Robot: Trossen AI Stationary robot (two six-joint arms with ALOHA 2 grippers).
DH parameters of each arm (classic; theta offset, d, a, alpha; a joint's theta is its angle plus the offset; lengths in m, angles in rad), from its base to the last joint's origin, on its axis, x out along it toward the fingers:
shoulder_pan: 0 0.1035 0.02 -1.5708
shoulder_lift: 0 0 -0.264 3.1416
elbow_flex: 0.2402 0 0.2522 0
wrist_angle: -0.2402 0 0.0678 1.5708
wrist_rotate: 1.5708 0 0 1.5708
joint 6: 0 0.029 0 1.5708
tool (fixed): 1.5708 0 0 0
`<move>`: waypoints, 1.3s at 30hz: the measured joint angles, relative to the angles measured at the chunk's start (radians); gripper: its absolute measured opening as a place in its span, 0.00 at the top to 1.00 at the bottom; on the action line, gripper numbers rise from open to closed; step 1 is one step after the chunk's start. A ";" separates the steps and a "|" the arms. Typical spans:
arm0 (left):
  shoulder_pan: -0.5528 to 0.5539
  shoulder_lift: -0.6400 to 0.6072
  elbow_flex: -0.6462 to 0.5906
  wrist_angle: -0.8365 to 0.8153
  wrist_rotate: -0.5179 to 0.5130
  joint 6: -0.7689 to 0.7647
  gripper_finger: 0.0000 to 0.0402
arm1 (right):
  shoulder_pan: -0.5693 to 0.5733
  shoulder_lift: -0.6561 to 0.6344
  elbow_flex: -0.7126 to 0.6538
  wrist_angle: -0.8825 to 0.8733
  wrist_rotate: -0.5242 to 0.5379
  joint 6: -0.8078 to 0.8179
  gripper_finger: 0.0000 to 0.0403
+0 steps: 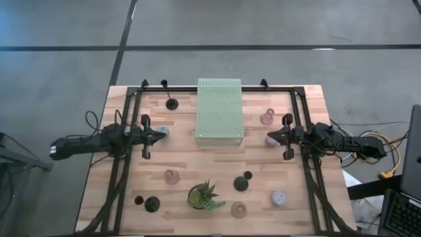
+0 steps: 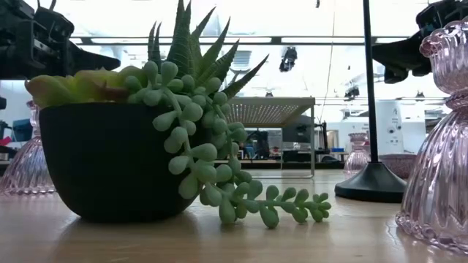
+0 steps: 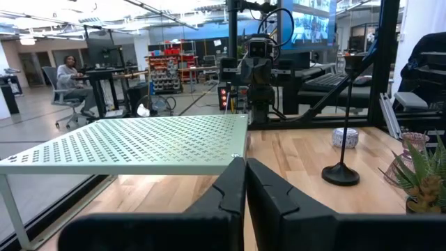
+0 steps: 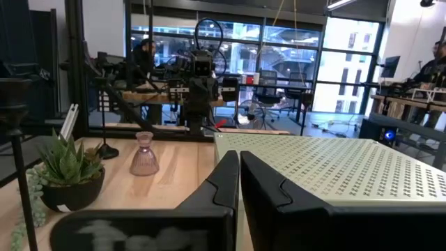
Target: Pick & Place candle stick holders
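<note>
High view: holders lie scattered around the box (image 1: 220, 110); a pale blue holder (image 1: 162, 131) sits just beside the left gripper (image 1: 160, 136), a lilac one (image 1: 272, 139) just beside the right gripper (image 1: 270, 138).

Wrist views: both grippers' fingers are pressed together, holding nothing.

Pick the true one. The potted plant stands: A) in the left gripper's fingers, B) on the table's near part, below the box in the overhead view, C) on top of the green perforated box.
B: the potted plant sits on the table, apart from the perforated box.
</note>
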 joint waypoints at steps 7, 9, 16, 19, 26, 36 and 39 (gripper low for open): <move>0.000 0.000 0.000 0.000 0.000 0.000 0.95 | 0.000 0.000 0.000 0.010 0.000 -0.008 0.98; 0.000 0.000 0.000 0.000 0.000 0.000 0.95 | 0.000 0.000 0.000 0.022 0.000 -0.040 0.98; 0.000 0.000 0.000 0.000 0.000 0.000 0.95 | 0.001 0.002 0.000 0.344 -0.022 0.017 0.98; 0.000 0.000 0.000 0.000 0.000 0.000 0.95 | 0.001 0.012 0.000 0.634 0.012 0.208 0.98; 0.000 0.000 0.000 -0.001 0.000 0.000 0.95 | 0.001 0.155 0.171 0.892 0.129 0.250 0.98; 0.000 0.000 0.000 -0.005 0.000 0.000 0.95 | 0.001 0.545 0.783 -0.345 0.135 0.283 0.98; 0.000 0.000 0.000 -0.009 0.000 0.000 0.95 | -0.002 0.657 0.952 -0.810 0.185 0.457 0.98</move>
